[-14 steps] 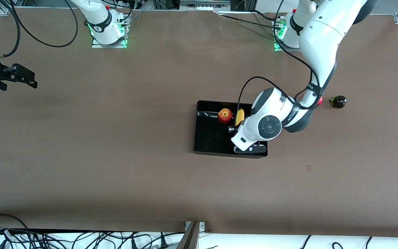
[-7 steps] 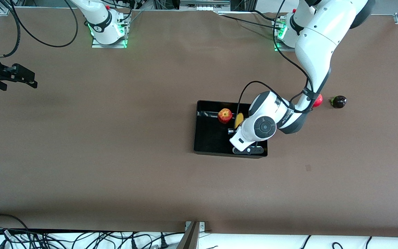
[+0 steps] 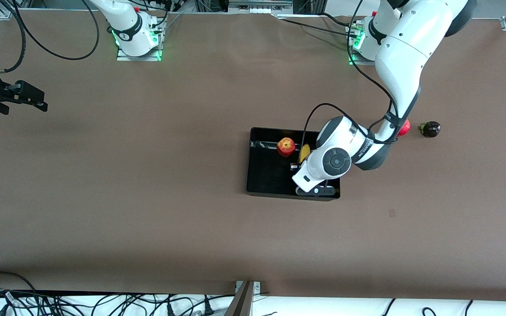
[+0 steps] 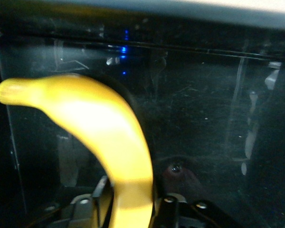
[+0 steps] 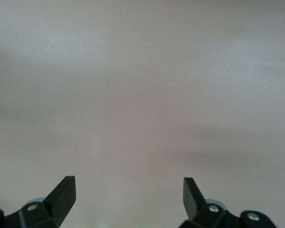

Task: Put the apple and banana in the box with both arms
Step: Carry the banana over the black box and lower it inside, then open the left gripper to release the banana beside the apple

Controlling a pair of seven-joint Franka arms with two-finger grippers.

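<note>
The black box (image 3: 270, 175) lies mid-table. The red apple (image 3: 286, 146) rests inside it by the wall farthest from the front camera. My left gripper (image 3: 299, 166) is low inside the box beside the apple, mostly hidden under its own wrist. It is opening around the yellow banana (image 3: 304, 152). In the left wrist view the banana (image 4: 109, 133) curves out from between the fingers (image 4: 97, 194) over the glossy box floor (image 4: 209, 118). My right gripper (image 3: 33, 100) waits open and empty at the right arm's end of the table; its wrist view shows it (image 5: 129, 190) over bare table.
A red round fruit (image 3: 405, 127), partly hidden by the left arm, and a dark round fruit with a green tip (image 3: 430, 129) lie on the table toward the left arm's end. Cables run along the table edge nearest the front camera.
The left arm shifted slightly toward the apple and lowered the banana into the box, then held still. The right arm has not moved.
</note>
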